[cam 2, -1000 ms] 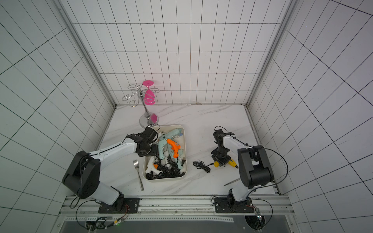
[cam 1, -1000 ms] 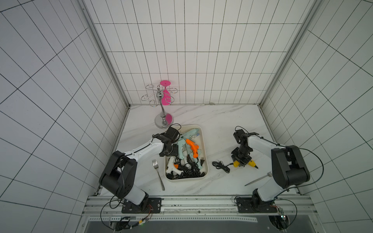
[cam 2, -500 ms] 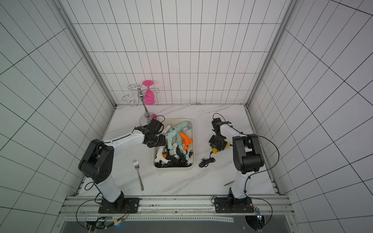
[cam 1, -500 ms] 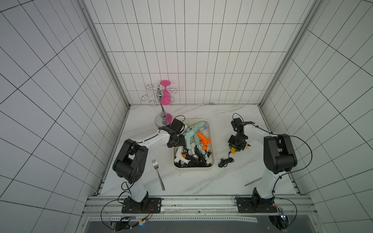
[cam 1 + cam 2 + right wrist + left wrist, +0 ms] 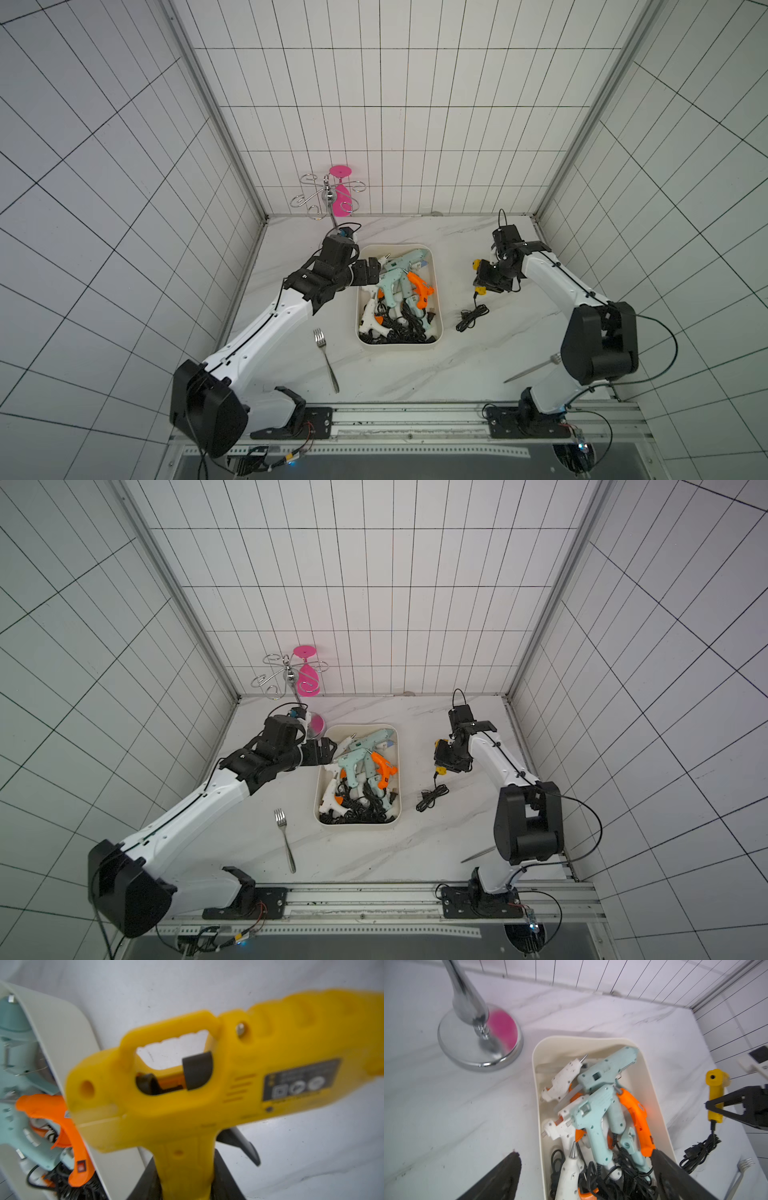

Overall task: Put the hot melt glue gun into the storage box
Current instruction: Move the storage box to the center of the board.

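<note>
The cream storage box [image 5: 437, 291] [image 5: 401, 771] sits mid-table, with several white, mint and orange glue guns and black cords inside. My left gripper [image 5: 376, 271] [image 5: 328, 750] [image 5: 584, 1154] hovers open at the box's far-left rim [image 5: 536, 1084], holding nothing. To the right of the box, my right gripper [image 5: 482, 278] [image 5: 444, 757] [image 5: 185, 1178] is shut on the handle of a yellow hot melt glue gun [image 5: 477, 264] [image 5: 439, 743] [image 5: 715, 1093] [image 5: 187, 1095]. The gun is lifted off the table, close beside the box wall [image 5: 62, 1028].
The yellow gun's black cord [image 5: 471, 318] hangs down to a coil on the table. A fork [image 5: 326, 357] lies left of the box. A chrome stand with a pink glass [image 5: 332, 199] stands at the back left. Another utensil [image 5: 532, 370] lies by the right arm's base.
My left gripper's jaws have spread wide at the box's left rim. My right gripper has lifted the yellow glue gun off the table, cord trailing.
</note>
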Motion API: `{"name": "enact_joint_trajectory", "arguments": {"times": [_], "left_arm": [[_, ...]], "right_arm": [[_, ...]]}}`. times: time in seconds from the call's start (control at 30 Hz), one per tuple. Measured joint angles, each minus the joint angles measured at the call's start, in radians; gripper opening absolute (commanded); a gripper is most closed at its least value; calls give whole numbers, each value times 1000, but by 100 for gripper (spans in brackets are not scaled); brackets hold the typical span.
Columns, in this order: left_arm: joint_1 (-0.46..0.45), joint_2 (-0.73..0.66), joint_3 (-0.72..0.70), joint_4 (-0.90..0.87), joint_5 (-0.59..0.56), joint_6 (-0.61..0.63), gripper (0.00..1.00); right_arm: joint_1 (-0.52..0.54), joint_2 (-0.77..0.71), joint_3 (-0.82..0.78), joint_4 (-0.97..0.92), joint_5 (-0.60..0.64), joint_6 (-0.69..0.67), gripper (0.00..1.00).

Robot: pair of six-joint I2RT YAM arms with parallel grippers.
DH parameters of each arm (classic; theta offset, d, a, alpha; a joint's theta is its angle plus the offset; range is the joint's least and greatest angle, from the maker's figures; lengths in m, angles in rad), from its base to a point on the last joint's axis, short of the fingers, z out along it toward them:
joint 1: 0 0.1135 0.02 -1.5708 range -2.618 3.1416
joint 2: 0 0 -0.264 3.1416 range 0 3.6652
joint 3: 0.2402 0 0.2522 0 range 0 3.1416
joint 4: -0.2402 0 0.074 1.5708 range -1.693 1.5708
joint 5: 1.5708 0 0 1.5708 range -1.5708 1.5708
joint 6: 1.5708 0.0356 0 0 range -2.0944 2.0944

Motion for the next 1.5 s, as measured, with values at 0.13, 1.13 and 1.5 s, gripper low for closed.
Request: {"name": "enact_joint_trajectory", "arguments": {"times": [0.13, 1.13, 1.5], "left_arm": [[3, -34, -12, 119, 78, 77, 99], [-141, 206, 37, 558, 645, 708, 80], [-174, 206, 36, 538, 618, 791, 24]], "right_arm": [[-27, -63, 23, -1, -212, -30, 17], [250, -256, -42, 292, -1203, 103, 17], [247, -242, -44, 283, -1231, 122, 48]]}}
